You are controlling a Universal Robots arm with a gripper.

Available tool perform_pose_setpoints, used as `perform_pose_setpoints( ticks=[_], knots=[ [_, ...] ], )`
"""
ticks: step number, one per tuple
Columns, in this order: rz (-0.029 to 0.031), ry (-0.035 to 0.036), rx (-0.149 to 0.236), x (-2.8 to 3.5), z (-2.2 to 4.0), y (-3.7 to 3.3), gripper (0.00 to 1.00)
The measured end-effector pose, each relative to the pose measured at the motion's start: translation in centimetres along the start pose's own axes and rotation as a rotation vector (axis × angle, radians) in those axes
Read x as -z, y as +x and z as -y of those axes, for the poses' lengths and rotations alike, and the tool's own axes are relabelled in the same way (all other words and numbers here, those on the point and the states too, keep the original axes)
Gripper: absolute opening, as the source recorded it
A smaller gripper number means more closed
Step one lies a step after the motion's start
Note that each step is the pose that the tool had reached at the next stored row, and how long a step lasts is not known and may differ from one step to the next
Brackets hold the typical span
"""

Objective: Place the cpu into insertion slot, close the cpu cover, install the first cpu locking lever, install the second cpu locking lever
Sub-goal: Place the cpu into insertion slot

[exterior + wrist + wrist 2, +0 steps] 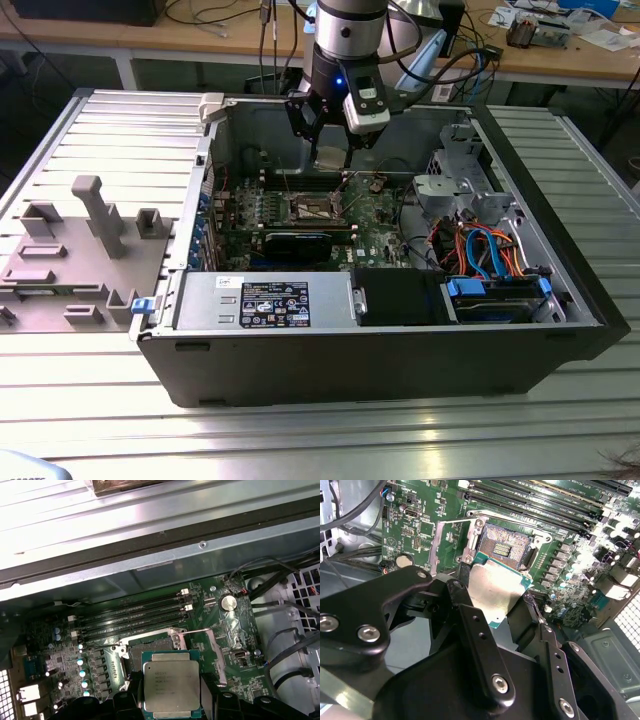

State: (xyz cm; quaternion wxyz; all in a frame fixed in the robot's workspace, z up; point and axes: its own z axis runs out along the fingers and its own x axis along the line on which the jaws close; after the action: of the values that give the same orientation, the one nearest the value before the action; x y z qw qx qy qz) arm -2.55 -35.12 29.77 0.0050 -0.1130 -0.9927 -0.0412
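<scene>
In the exterior view we look down from well back on the whole open computer case (380, 360). Both wrist views face the motherboard (420, 510) (220, 625) from close above, sharing the insertion slot (505, 547) (150, 647).

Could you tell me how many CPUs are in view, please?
1: the cpu, gripped by the tool, hovering above the empty insertion slot.

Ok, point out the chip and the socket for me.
chip (171, 685): first wrist view, middle of its metal top.
socket (506, 547): second wrist view, dark contact field inside the rim.
</scene>
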Motion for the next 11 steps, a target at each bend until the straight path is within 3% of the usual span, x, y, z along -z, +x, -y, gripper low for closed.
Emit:
perform_pose_setpoints(
  ticks=[11],
  knots=[
    [0.0008, -0.0002, -0.01, -0.01, 0.0, 0.0, 0.55]
  ],
)
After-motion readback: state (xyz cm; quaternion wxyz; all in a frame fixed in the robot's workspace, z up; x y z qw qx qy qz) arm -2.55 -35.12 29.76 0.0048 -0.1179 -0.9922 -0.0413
